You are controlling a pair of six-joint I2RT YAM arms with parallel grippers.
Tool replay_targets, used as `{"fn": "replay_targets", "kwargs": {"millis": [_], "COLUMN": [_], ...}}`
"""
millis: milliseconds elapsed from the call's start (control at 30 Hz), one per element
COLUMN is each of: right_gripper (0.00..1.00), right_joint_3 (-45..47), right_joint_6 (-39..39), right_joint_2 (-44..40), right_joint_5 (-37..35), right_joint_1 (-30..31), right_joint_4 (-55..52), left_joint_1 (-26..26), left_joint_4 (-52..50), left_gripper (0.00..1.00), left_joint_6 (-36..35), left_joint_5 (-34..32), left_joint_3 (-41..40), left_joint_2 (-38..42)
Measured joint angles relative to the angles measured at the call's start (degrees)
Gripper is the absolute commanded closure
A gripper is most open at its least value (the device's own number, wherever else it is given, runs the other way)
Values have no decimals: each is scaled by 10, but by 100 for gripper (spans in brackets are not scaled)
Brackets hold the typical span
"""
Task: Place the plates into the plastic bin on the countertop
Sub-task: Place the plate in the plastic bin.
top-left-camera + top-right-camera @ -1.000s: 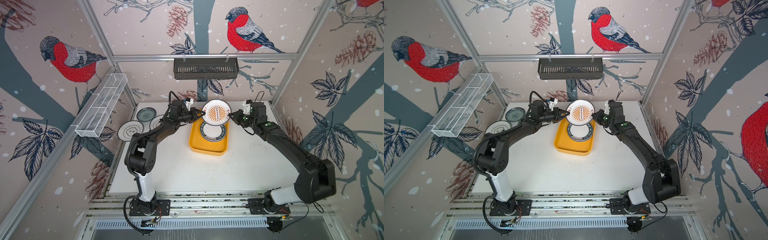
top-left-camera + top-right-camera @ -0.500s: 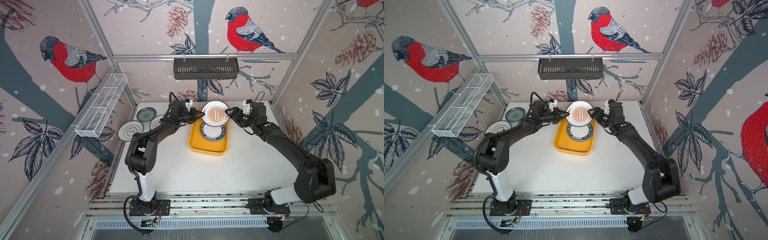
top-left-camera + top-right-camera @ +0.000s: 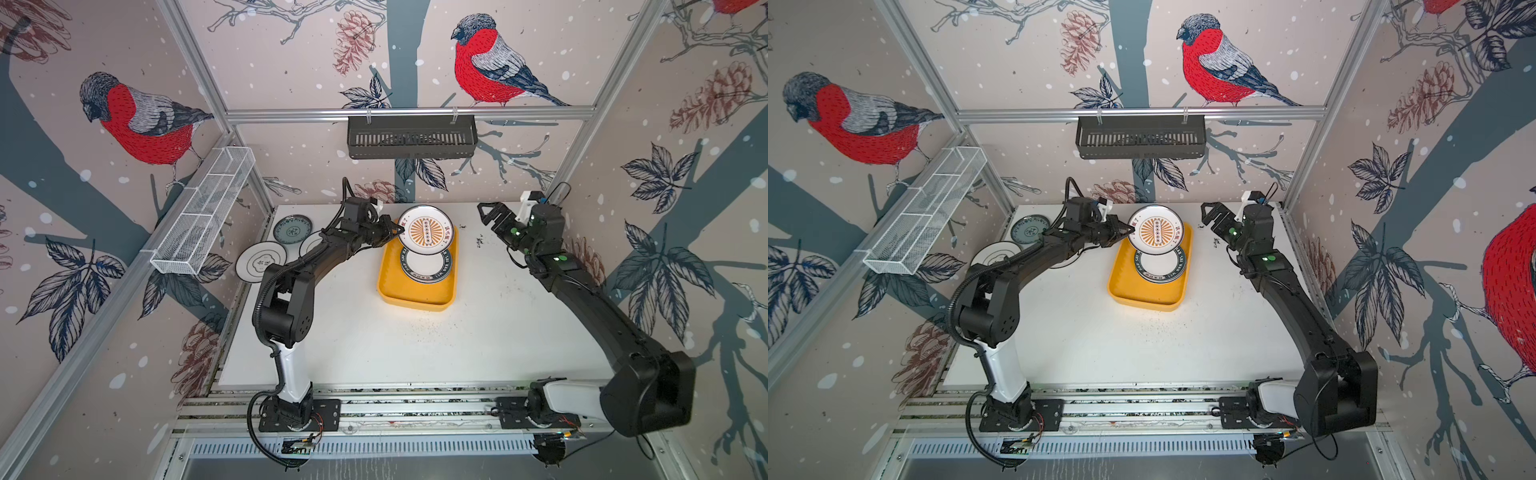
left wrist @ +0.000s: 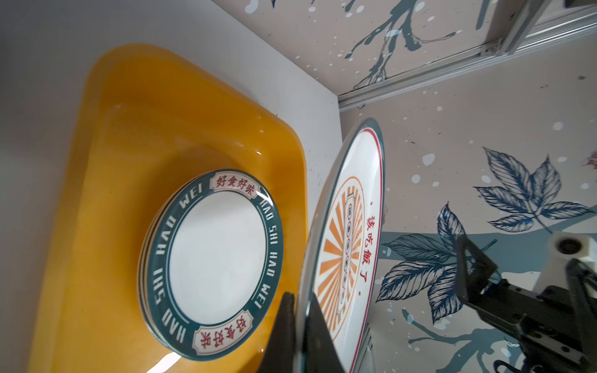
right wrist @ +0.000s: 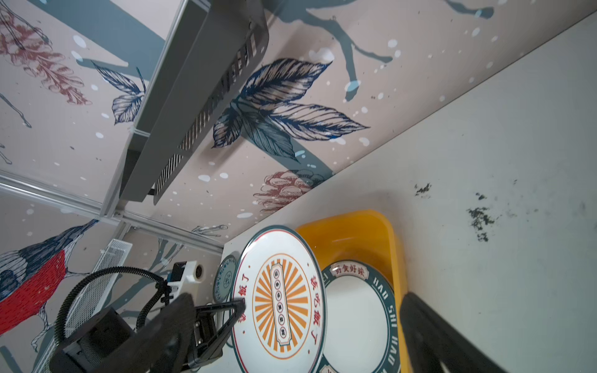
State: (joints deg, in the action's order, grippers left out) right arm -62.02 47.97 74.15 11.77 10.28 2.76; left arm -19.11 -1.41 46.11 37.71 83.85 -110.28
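Observation:
My left gripper is shut on the left rim of a white plate with an orange sunburst. It holds that plate tilted above the far end of the yellow plastic bin. In the left wrist view the fingers pinch the plate's edge. A stack of plates with dark lettered rims lies in the bin. My right gripper hangs open to the right of the bin, empty and apart from the plate. A teal plate and a flower-outline plate rest on the countertop at the far left.
A third plate lies partly hidden behind my left arm. A black slotted rack hangs on the back wall above the bin. A white wire basket runs along the left wall. Dark specks mark the countertop right of the bin.
My right gripper let go of the sunburst plate's right rim, opened wide and drew back to the right. The left gripper still holds the plate over the bin.

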Motion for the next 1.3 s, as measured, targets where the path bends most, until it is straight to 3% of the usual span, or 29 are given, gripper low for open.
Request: {"fn": "replay_targets", "kwargs": {"millis": [200,733,1300], "right_gripper": [0,0,0], "right_joint_3": [-23,-70,-74], "right_joint_6": [-29,-50,-44], "right_joint_2": [9,89,114], "right_joint_5": [-15,-12,2], "right_joint_1": [-9,-23,-33], "right_joint_4": [40,76,89], "left_joint_1": [0,-17,-29], "left_joint_4": [-83,-158,-201], "left_gripper": [98,96,79], "left_joint_6": [-46,-86,-97], "left_joint_5": [-28,-51,-54], "left_joint_3": [33,128,163], "left_joint_2": [-36,-141,-171]}}
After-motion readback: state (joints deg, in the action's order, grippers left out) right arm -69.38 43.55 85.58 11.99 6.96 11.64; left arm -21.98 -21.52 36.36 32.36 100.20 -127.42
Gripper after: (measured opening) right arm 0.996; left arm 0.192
